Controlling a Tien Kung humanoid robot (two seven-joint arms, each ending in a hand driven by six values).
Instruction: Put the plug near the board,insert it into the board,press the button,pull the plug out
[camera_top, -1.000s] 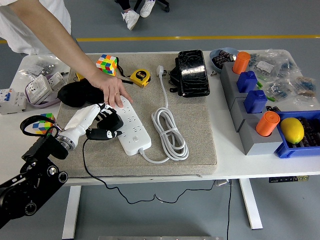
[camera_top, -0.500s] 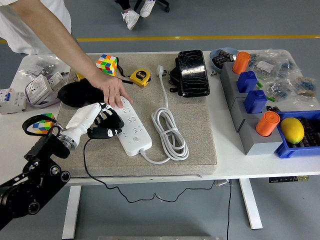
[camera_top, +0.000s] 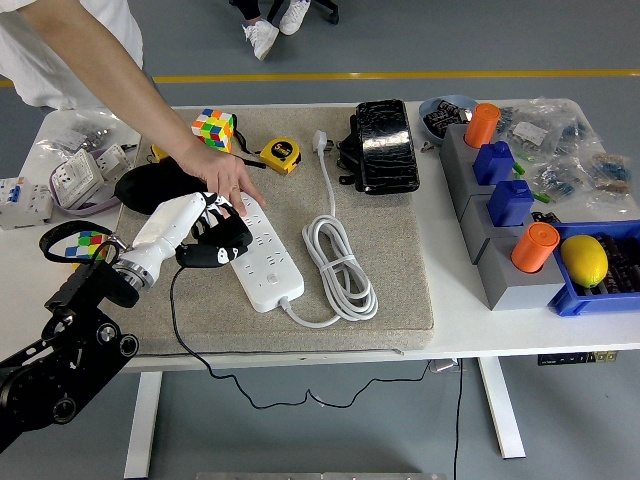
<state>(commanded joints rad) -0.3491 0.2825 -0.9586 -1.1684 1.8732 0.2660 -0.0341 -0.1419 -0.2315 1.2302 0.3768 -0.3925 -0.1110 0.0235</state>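
A white surface (camera_top: 500, 335) on a grey floor carries a beige mat (camera_top: 400, 260), and on it lies a white power strip (camera_top: 265, 255) with its coiled cord (camera_top: 340, 265). Over the last second the left robot hand (camera_top: 205, 232) has risen and edged toward the strip's left side, carrying the black plug (camera_top: 215, 254) with it; its black fingers (camera_top: 178, 222) are curled round the plug body. The plug now sits just beside the strip, so I judge it just pulled out, with moving it away next. A person's hand (camera_top: 222, 175) (from the far side) has stayed pressed on the strip's far end, steadying it. The plug is small, black and glossy, trailing a thin black wire (camera_top: 172, 320) over the surface's edge.
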